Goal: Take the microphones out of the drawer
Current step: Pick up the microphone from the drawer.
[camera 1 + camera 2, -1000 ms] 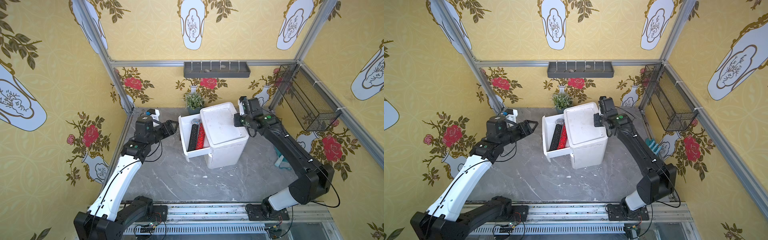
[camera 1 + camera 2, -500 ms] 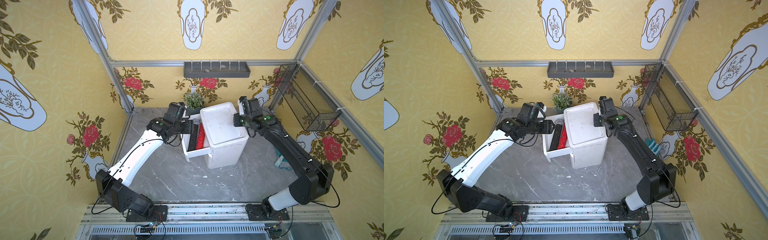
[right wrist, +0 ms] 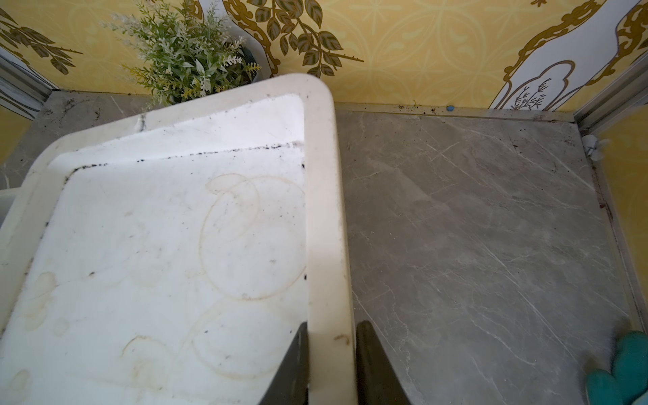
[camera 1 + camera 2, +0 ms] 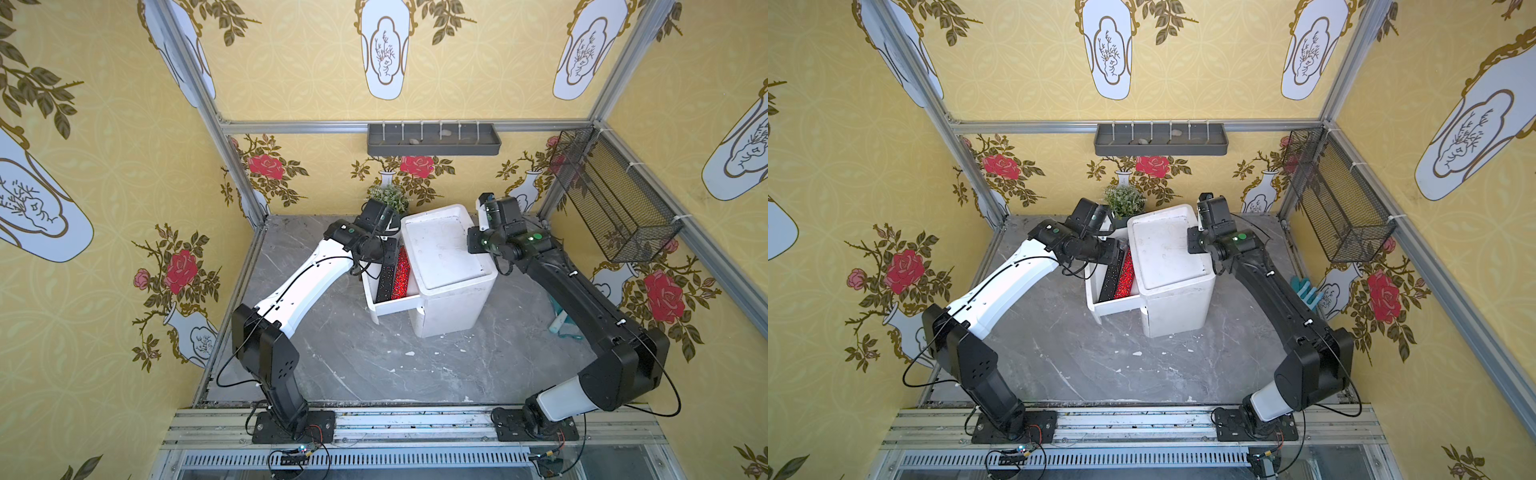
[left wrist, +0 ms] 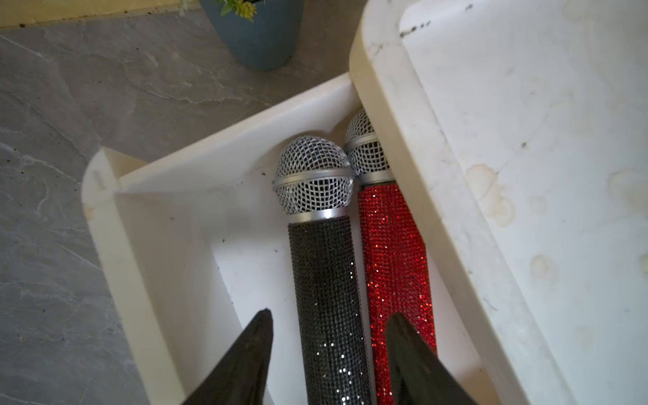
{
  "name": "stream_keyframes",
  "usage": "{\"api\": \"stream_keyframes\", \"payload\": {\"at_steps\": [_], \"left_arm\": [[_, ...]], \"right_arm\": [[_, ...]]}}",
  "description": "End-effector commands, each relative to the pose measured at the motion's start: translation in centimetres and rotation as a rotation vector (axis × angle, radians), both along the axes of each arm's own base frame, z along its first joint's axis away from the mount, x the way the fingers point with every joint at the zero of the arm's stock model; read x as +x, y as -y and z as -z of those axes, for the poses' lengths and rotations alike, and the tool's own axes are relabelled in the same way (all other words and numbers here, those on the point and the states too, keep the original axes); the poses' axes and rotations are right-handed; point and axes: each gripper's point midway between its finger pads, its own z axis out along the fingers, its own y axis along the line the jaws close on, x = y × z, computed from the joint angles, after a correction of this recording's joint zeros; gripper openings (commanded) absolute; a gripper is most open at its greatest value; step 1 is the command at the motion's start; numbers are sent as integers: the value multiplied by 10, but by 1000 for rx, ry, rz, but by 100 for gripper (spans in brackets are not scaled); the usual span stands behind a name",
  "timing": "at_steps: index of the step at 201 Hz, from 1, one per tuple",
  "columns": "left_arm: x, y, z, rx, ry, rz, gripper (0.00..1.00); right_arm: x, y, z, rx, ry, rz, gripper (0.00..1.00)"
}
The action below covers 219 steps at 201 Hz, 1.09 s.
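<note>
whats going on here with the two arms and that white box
The right gripper is clamped on the rim of the white drawer unit, seemingly to steady it. The left gripper is down in the open drawer, jaws open on either side of the black microphone, which lies beside a red microphone. Nothing is lifted yet.

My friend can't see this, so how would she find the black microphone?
Find the white cabinet; its drawer is pulled open. Two microphones lie side by side inside. The black microphone is the outer one, sparkly black, while the red microphone lies nearer the cabinet.
</note>
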Motion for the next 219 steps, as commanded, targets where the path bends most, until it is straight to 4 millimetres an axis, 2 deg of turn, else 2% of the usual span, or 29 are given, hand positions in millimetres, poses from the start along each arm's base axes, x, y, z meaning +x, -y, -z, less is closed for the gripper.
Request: {"api": "stream_keyframes", "payload": {"at_steps": [1, 115, 176, 219], "left_arm": [[-2, -1, 13, 35, -37, 4, 54], [-3, 4, 52, 113, -113, -7, 55], [-4, 1, 62, 140, -127, -16, 55], [-3, -1, 60, 147, -119, -24, 44]], "right_arm": [[0, 0, -1, 13, 2, 11, 25], [-2, 1, -5, 8, 11, 3, 25], [-1, 0, -6, 7, 15, -1, 25], [-2, 1, -5, 7, 15, 0, 25]]}}
